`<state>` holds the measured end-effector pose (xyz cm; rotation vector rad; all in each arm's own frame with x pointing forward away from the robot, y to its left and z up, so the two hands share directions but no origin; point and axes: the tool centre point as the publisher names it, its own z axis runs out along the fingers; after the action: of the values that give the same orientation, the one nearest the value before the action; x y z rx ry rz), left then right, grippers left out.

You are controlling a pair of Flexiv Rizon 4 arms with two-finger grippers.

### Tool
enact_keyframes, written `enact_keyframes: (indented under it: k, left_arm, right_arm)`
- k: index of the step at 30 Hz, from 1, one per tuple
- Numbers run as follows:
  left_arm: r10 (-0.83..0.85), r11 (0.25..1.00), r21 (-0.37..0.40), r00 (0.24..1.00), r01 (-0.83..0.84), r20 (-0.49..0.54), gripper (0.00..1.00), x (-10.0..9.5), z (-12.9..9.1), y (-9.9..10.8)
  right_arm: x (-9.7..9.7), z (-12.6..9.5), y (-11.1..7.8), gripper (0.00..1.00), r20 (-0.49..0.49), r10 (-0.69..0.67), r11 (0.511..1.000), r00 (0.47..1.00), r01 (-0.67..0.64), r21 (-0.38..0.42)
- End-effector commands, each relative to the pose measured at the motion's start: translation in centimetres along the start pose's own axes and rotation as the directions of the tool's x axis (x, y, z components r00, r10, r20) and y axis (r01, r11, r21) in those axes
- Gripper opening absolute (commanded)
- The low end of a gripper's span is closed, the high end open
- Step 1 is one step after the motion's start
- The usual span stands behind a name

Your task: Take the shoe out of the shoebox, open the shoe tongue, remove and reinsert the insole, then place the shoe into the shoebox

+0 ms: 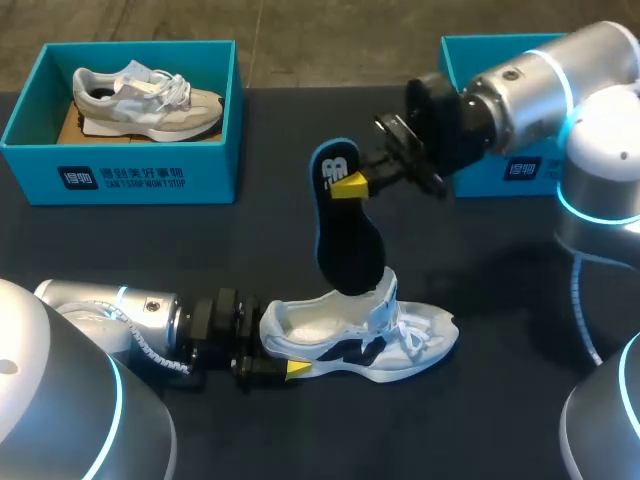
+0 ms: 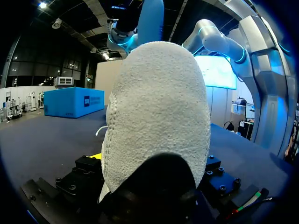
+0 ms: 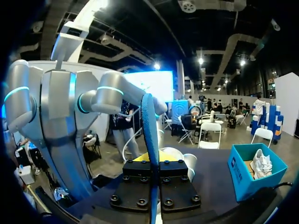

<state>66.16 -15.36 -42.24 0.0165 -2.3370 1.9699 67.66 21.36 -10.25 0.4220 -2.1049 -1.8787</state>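
Right claw (image 1: 352, 184) pinched the heel end of the dark insole (image 1: 350, 240) in the head view. It held the insole upright, toe end just above the white shoe (image 1: 400, 335). That shoe lay on the counter (image 1: 500, 420), out of the shoebox (image 1: 470, 60), with the left claw (image 1: 297, 368) clamped on its heel. From the left wrist, the heel filled the space between that claw's fingers. From the right wrist, the insole stood edge-on, squeezed between the fingers. Unboxing and tongue-opening looked done. Whether the insole was leaving or re-entering was unclear, and boxing the shoe remained.
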Motion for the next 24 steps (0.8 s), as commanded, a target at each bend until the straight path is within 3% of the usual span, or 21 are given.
enact_keyframes:
  k: [1, 16, 19, 24]
  left_arm:
    - [0.0, 1.0, 0.001, 1.0, 0.0, 0.001, 0.0, 0.1, 0.0, 0.0]
    - [0.0, 1.0, 0.001, 1.0, 0.0, 0.001, 0.0, 0.1, 0.0, 0.0]
    - [0.0, 1.0, 0.001, 1.0, 0.0, 0.001, 0.0, 0.1, 0.0, 0.0]
    - [0.0, 1.0, 0.001, 1.0, 0.0, 0.001, 0.0, 0.1, 0.0, 0.0]
  right_arm:
    - [1.1, -0.3, 0.4, 0.0, 0.027, 0.0, 1.0, 1.0, -0.001, 0.011]
    - [1.1, -0.3, 0.4, 0.0, 0.027, 0.0, 1.0, 1.0, -0.001, 0.011]
    - [1.5, -2.1, 2.5, 0.0, 0.125, 0.034, 0.999, 0.992, -0.038, 0.032]
    - [2.7, -4.3, 5.0, 0.0, 0.195, 0.069, 0.997, 0.978, -0.074, 0.02]
